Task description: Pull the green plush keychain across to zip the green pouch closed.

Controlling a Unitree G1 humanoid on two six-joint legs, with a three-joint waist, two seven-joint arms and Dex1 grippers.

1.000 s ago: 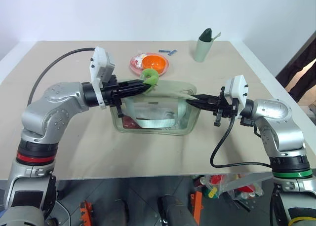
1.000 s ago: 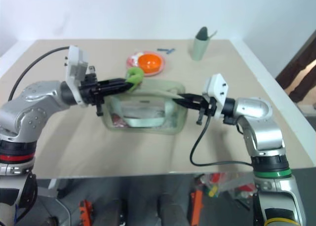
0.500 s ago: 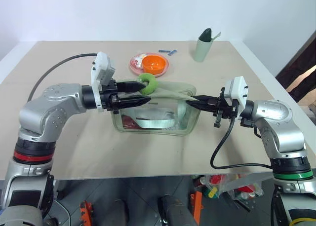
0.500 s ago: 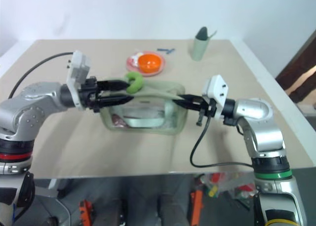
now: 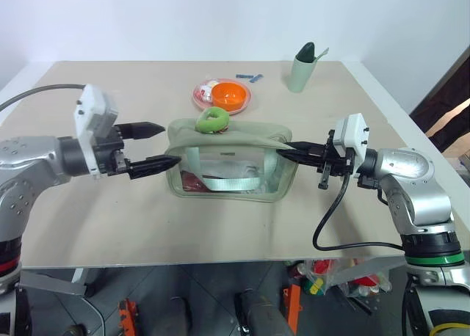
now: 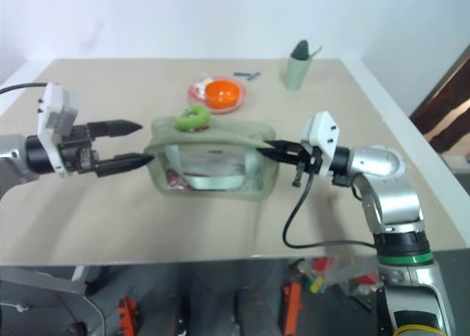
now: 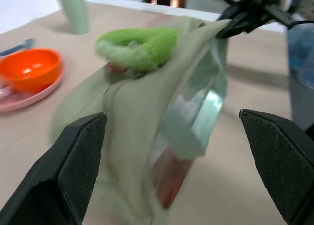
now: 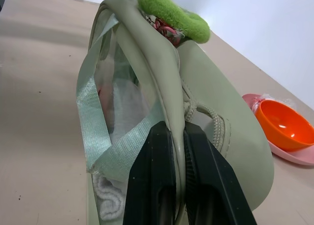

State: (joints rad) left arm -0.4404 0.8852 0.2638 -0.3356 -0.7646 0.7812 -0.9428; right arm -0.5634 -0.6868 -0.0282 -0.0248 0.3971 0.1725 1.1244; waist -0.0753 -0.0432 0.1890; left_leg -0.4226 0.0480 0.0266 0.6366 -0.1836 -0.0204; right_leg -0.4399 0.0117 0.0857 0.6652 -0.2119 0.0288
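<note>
Left end effector [image 5: 156,144] gapes beside the green pouch [image 5: 231,163]; right end effector [image 5: 288,152] pinches its opposite edge, green plush keychain [image 5: 213,120] on top.

Pouch [image 5: 231,163] sits mid-table [image 5: 110,226], roughly centred between left and right edges. Plush keychain [image 5: 213,119] lies on top of the pouch, toward its left end and back side. Left gripper [image 5: 153,145] just beside the pouch's left end, apart from the keychain. Right gripper [image 5: 288,150] at the pouch's right end, touching its top edge. Behind the pouch, near it: a bowl [image 5: 228,95] on a plate [image 5: 202,95]. Cup [image 5: 302,68] near the table's back right corner, well apart from the pouch. Small clip [image 5: 250,77] between plate and cup, by the back edge.
</note>
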